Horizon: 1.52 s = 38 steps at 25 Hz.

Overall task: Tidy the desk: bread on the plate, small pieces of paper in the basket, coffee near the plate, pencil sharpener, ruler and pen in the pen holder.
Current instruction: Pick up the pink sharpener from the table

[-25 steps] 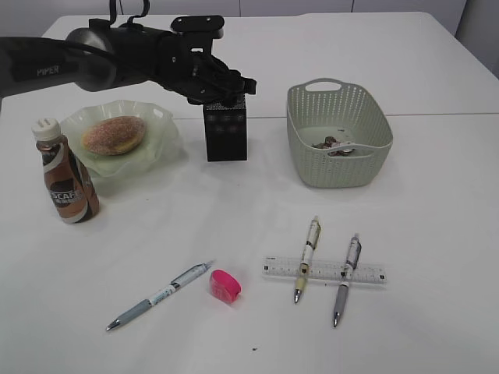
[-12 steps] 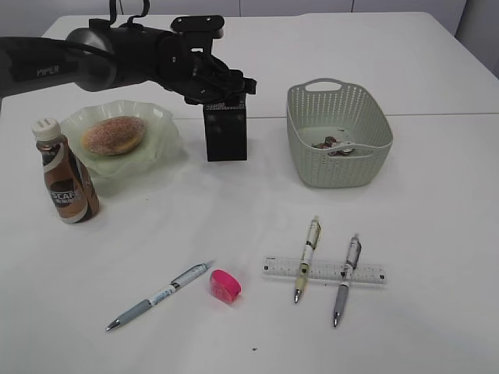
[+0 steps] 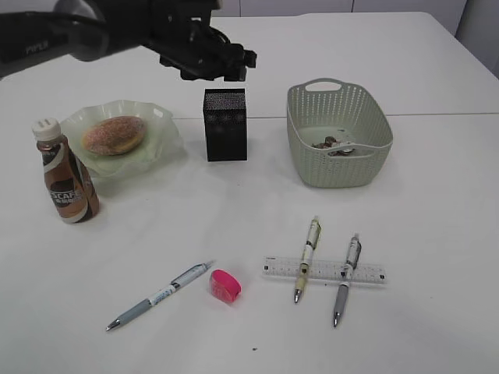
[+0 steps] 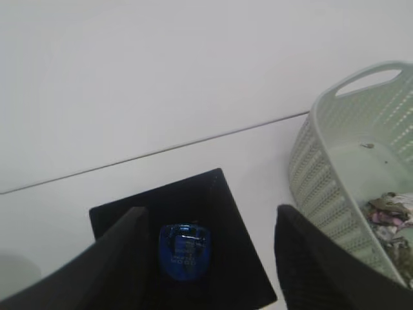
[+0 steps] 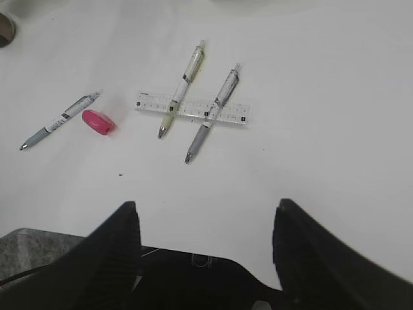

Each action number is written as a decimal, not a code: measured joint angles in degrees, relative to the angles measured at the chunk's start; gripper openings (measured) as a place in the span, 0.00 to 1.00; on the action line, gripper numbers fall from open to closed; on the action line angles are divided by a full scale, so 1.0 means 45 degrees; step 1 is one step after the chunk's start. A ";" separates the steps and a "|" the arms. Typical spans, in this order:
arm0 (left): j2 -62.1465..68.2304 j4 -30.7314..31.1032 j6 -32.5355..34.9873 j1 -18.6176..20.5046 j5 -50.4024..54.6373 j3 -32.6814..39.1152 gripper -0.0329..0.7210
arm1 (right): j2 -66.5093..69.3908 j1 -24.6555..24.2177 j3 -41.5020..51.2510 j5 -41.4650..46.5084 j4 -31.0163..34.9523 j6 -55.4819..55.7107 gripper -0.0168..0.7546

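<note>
We see the left gripper [image 4: 206, 258] hanging with jaws apart, empty, above the pen holder [image 3: 224, 125], a blue object [image 4: 183, 250] inside. The right gripper [image 5: 205, 252], also spread and empty, hovers over bare desk [image 3: 437, 195]. Two pens [image 3: 306, 259] cross the ruler [image 3: 323, 270]; the basket [image 3: 337, 132] stands beside the holder.

The left arm [image 3: 93, 35] runs off the exterior view's top and left edges. In the left wrist view the basket [image 4: 335, 168] is cut by the right edge, and a blurred blue object [image 4: 184, 250] inside the pen holder [image 4: 239, 258] cannot be identified
</note>
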 joint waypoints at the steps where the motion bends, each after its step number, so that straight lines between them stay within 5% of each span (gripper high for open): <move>1: -0.0060 0.0000 0.0000 0.0000 0.0693 -0.0430 0.65 | 0.0000 0.0000 0.0000 0.0000 0.0000 -0.0023 0.64; 11: -0.0448 0.0041 0.0000 0.0000 0.8802 -0.3680 0.65 | 0.0000 0.0000 0.0000 0.0000 0.0000 -0.0023 0.64; 19: -0.1132 -0.1713 0.0444 0.0000 0.9596 -0.3904 0.62 | 0.0000 0.0000 0.0000 0.0000 -0.0024 -0.0023 0.64; 32: -0.4937 -0.2335 0.1185 -0.0080 0.9615 0.1613 0.60 | 0.0000 0.0000 0.0000 0.0000 -0.0024 -0.0023 0.64; 38: -0.6303 -0.2065 0.1318 -0.1052 0.9615 0.4597 0.56 | 0.0000 0.0000 0.0000 0.0000 -0.0024 -0.0023 0.64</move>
